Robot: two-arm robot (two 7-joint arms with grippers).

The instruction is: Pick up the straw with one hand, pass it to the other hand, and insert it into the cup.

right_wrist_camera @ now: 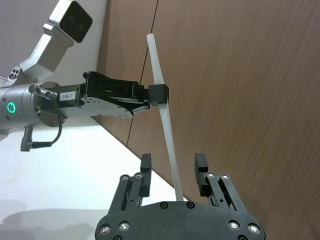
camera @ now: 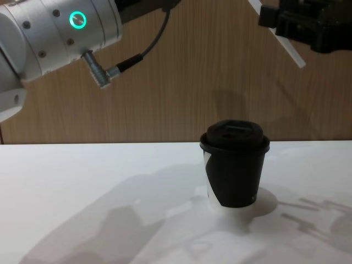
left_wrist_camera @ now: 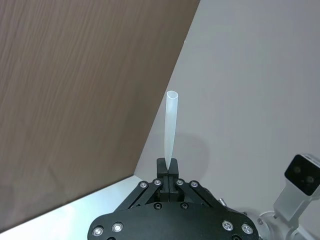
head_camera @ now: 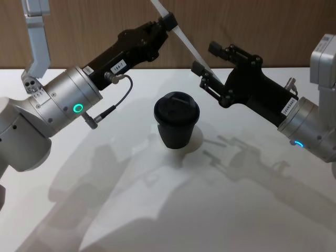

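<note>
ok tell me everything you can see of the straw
The straw is a thin, straight, whitish plastic tube, slightly see-through, with an open hollow end. It hangs tilted in the air, above and behind the cup, not touching it. The left gripper is shut on it nearer its upper end. Its lower end sits between the open jaws of the right gripper, seemingly untouched.

The left arm slants up from the lower left of the head view towards top centre, its silver left wrist [head_camera: 68,102] showing a green ring. The left gripper [head_camera: 167,22] has its jaws closed on the straw [head_camera: 189,46]. The right arm reaches in from the right edge, up and leftwards. Its right wrist [head_camera: 310,126] shows a blue light. The right gripper [head_camera: 207,59] holds its jaws spread either side of the straw's lower end, apart from it.
</note>
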